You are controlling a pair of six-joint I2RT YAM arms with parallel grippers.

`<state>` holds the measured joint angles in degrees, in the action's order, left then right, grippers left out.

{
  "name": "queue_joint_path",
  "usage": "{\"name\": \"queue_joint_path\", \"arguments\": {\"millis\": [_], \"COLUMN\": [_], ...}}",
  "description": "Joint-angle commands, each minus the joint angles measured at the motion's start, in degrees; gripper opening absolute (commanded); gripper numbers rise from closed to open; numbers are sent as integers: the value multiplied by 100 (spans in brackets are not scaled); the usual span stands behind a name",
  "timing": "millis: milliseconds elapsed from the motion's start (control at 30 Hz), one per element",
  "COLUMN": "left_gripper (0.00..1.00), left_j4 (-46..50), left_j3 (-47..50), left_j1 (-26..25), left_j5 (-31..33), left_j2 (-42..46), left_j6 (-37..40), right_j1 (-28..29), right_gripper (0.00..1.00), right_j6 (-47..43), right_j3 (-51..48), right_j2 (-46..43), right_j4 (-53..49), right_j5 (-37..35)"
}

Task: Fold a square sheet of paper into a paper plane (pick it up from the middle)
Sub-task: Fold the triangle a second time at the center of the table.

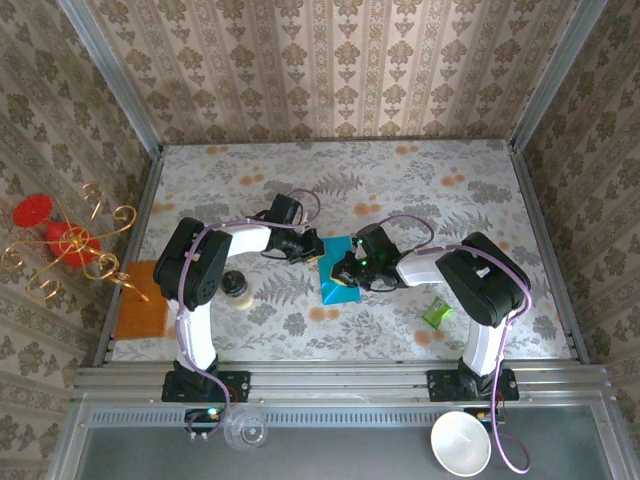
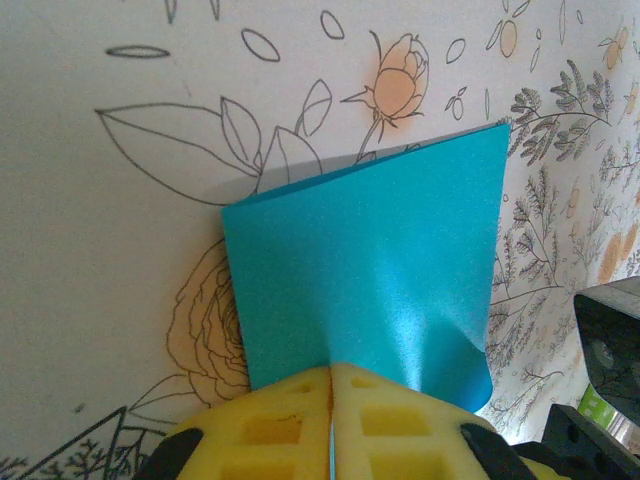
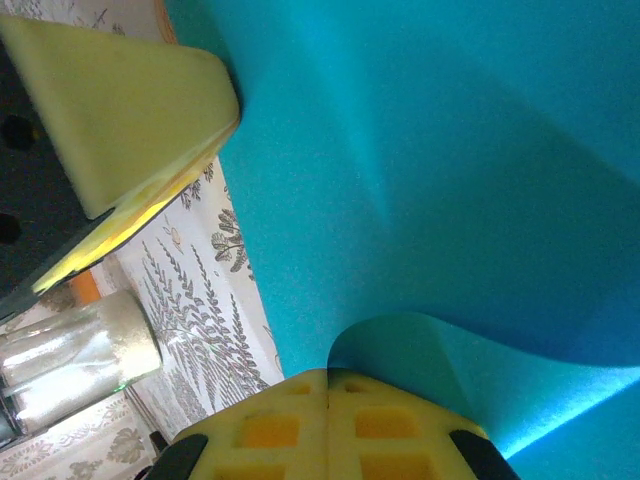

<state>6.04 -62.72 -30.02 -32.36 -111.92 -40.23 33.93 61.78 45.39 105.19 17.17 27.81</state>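
1. Teal-blue square sheet of paper point(image 1: 336, 275), top view: it lies between the two sets of fingertips. The left gripper point(image 1: 314, 247) meets its upper-left edge and the right gripper point(image 1: 347, 268) its right side. A green wrapper point(image 1: 437, 313) sits well right of the right fingers. An orange mat point(image 1: 140, 300) and a small jar point(image 1: 236, 287) sit left of the left fingers.
2. Left wrist view: the yellow pads point(image 2: 280, 425) are pressed together, pinching the sheet's near edge. The sheet spreads away beyond the fingertips over the floral table point(image 2: 120, 250), one corner curling just right of the pads.
3. Right wrist view: the yellow pads point(image 3: 390, 425) are closed on a curled lip of the sheet, which spreads above and beyond them. A left-gripper finger touches the sheet at upper left.
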Motion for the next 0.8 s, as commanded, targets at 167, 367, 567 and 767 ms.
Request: {"name": "queue_joint_path", "arguments": {"millis": [167, 367, 567, 767], "left_gripper": [11, 11, 11, 11], "left_j4": [160, 152, 153, 178], "left_j3": [87, 102, 111, 101], "left_j1": [-39, -39, -39, -38], "left_j5": [70, 85, 90, 116], "left_j2": [-172, -122, -52, 16], "left_j6": [50, 33, 16, 24], "right_j1": [34, 34, 34, 34], "right_gripper": [5, 5, 5, 5], "right_j6": [8, -43, -34, 20], "right_j3": [153, 142, 93, 49], "right_j2": [96, 92, 139, 153], "right_j4": [-41, -311, -456, -493], "right_j5": [-121, -261, -344, -415]}}
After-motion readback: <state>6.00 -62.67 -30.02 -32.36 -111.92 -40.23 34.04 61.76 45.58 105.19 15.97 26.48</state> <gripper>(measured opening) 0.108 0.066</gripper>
